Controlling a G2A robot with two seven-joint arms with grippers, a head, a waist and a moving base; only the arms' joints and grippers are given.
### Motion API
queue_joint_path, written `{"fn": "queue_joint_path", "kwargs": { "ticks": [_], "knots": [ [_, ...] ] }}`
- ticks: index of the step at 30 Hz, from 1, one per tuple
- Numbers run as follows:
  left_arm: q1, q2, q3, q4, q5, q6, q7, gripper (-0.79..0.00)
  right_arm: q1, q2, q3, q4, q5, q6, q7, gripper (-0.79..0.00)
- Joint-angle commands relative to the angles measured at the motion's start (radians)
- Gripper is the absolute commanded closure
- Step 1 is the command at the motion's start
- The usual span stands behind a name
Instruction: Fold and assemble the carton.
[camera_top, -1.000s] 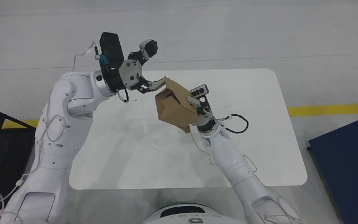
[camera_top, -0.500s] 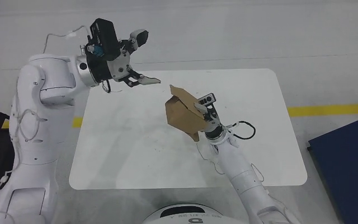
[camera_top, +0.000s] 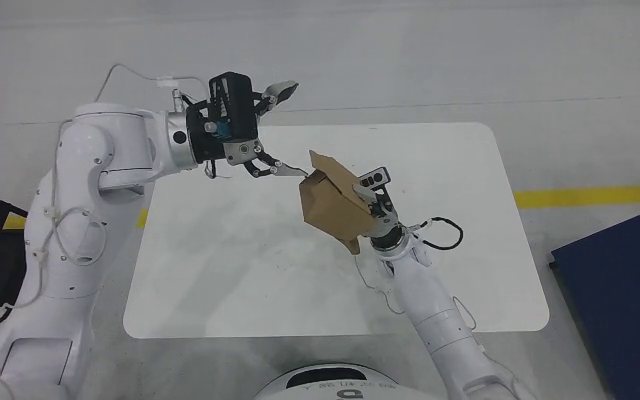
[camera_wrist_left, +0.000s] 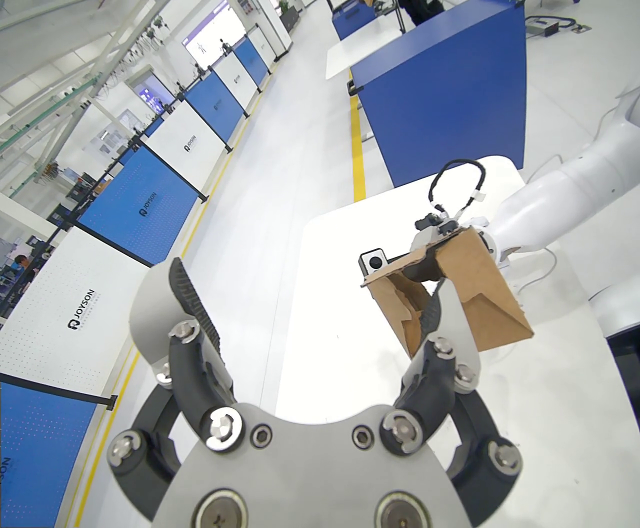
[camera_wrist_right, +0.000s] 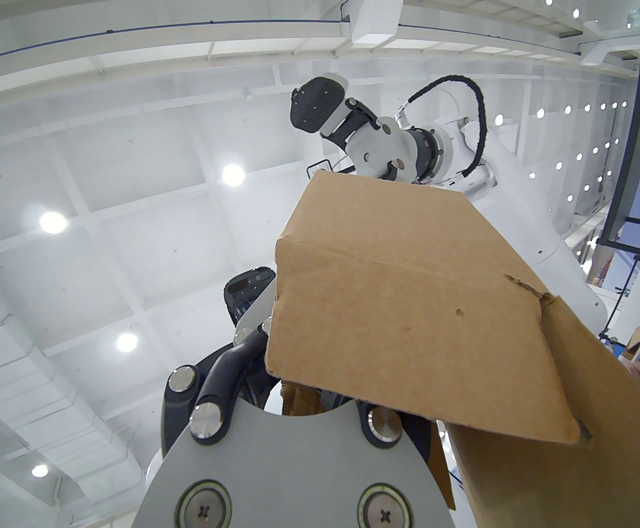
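Brown carton (camera_top: 330, 202) in right gripper (camera_top: 363, 197) above white table (camera_top: 240, 275), splayed left gripper (camera_top: 287, 130) just beside

Carton (camera_top: 330, 205) plain brown, table (camera_top: 230, 265) white, floor stripe (camera_top: 575, 196) yellow.

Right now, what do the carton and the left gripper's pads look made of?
Carton: plain brown cardboard, matte and uncoated. Sharp fold creases and a ragged torn edge point to that; it is likely corrugated, though the edge is too small to confirm. Left gripper pads: black, ribbed and dull, probably rubber or a similar soft plastic.
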Motion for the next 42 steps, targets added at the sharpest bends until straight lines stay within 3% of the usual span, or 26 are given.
{"fn": "queue_joint_path", "kwargs": {
  "ticks": [1, 7, 31, 35, 42],
  "knots": [
    [0.002, 0.0, 0.0, -0.001, 0.0, 0.006, 0.002, -0.785, 0.0, 0.0, 0.0, 0.0, 0.0, 0.0, 0.0, 0.0],
    [0.02, 0.002, 0.002, -0.009, 0.013, 0.006, 0.001, -0.785, -0.016, 0.002, -0.007, -0.035, -0.013, 0.007, -0.043, 0.0],
    [-0.057, -0.004, 0.125, 0.045, 0.004, 0.0, 0.003, -0.785, -0.018, 0.012, -0.048, -0.051, -0.017, 0.04, -0.057, 0.0],
    [-0.065, 0.005, 0.11, 0.054, -0.011, 0.0, -0.011, -0.785, -0.018, 0.014, -0.049, -0.05, -0.016, 0.038, -0.058, 0.0],
    [-0.039, 0.029, -0.005, -0.002, 0.002, 0.027, -0.032, -0.785, -0.016, 0.018, -0.036, -0.044, -0.004, 0.026, -0.07, 0.0]
  ]
}}
